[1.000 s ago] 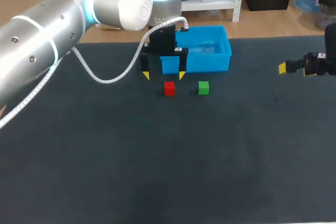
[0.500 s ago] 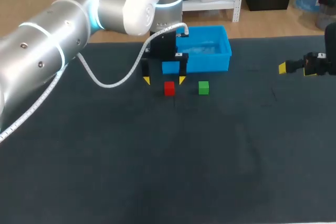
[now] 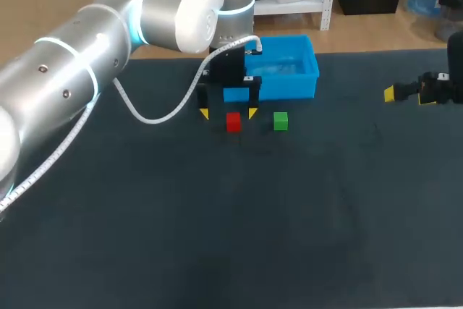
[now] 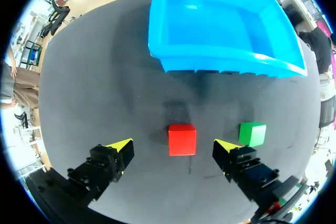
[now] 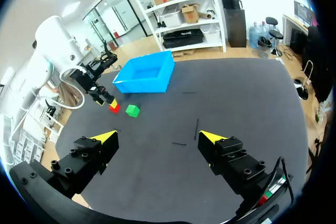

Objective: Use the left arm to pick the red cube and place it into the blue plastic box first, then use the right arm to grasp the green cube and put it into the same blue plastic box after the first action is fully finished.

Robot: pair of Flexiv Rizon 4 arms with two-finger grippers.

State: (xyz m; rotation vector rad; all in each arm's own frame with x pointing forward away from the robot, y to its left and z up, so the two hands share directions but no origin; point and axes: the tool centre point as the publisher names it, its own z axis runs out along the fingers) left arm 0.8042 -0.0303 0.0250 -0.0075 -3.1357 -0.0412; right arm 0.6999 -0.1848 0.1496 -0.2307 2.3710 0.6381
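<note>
While your left hand hangs just above the red cube with fingers apart, not touching it, your right hand sits well away, fingers likewise apart.

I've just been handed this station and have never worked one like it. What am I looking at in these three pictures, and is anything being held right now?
You have two robot arms at a dark table. Each arm ends in a two-finger gripper with yellow tips.

The head view looks down from above and behind the robot. The big silver arm coming in from the left is the left arm, and the right arm shows at the right edge. The two round pictures come from cameras on the wrists, looking out along the fingers.

On the table are a red cube, a green cube beside it, and a blue plastic box behind them with nothing visible inside.

The left gripper is open over the red cube, one finger on either side, not touching it. The right gripper is open and empty, well away from the cubes. Nothing is held.
</note>
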